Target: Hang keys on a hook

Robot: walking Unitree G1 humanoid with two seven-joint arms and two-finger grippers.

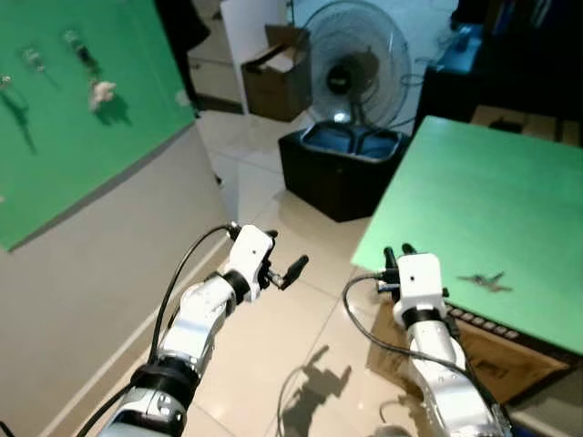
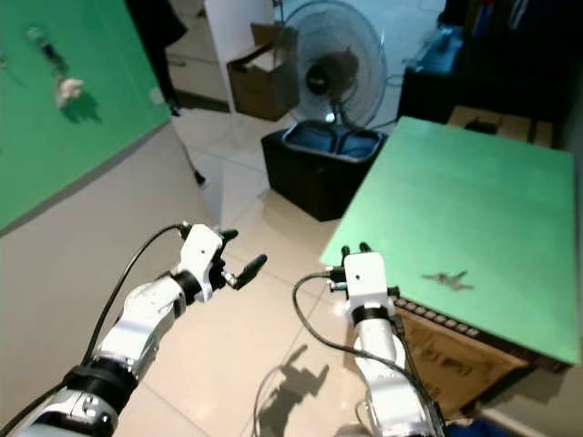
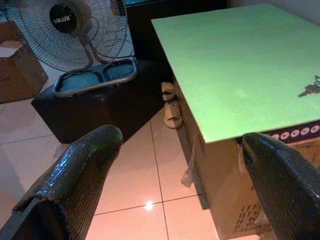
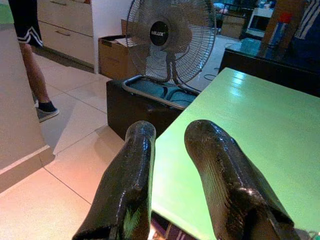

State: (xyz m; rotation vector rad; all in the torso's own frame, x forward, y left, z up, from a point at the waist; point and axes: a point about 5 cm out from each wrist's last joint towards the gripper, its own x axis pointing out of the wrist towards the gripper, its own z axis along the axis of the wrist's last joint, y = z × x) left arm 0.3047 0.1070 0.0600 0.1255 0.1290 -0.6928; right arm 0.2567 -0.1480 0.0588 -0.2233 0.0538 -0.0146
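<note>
A small bunch of keys (image 1: 483, 281) lies on the green table (image 1: 474, 191), near its front edge; the left wrist view shows the keys (image 3: 311, 89) too. Several hooks (image 1: 77, 45) stick out of a green board (image 1: 64, 137) on the wall at my upper left, one carrying a white object (image 1: 100, 91). My left gripper (image 1: 284, 255) is open and empty, held over the floor between the wall and the table. My right gripper (image 1: 398, 252) hovers just off the table's front left edge, left of the keys, fingers close together with nothing between them.
A standing fan (image 1: 355, 68) rests on a black box (image 1: 342, 173) ahead, beside the table's far corner. A cardboard box (image 1: 273, 73) sits behind it. The table rests on another cardboard box (image 1: 483, 355). A person's leg (image 4: 35, 75) stands by the wall corner.
</note>
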